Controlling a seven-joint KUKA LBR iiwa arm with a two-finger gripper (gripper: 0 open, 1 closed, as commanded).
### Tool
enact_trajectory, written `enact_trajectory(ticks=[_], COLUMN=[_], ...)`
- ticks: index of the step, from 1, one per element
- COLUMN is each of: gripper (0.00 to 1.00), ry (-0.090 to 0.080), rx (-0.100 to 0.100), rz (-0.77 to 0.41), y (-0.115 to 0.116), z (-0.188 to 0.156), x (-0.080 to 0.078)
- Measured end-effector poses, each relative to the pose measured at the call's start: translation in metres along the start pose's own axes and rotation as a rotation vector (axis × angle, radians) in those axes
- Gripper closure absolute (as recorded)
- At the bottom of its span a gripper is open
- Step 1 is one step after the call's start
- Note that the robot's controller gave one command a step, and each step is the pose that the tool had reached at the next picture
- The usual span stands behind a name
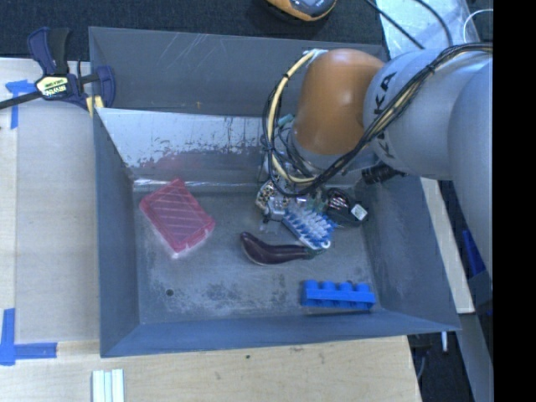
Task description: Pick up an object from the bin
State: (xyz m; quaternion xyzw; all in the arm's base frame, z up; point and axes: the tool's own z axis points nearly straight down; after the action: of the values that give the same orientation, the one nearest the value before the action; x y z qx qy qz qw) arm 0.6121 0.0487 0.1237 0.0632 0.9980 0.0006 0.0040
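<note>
Pink striped block (176, 216), blue brick (337, 295)

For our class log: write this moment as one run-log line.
gripper | over blue-white brush | bin centre-right | dark purple aubergine beside brush

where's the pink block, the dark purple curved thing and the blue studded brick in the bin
pink block (176, 216): camera view, middle of its striped top face
dark purple curved thing (272, 251): camera view, its thick middle
blue studded brick (337, 295): camera view, middle of its long body

Blue-and-white ridged piece (308, 226) lies tilted, just beside the right end of the dark purple curved toy (272, 251).
</note>
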Motion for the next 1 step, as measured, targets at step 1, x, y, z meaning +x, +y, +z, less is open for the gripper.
enact_trajectory(ticks=[1], gripper=[0.00], ry=[0.007], rx=[0.003], rz=[0.321], y=[0.0058], z=[0.0245], x=[-0.0146])
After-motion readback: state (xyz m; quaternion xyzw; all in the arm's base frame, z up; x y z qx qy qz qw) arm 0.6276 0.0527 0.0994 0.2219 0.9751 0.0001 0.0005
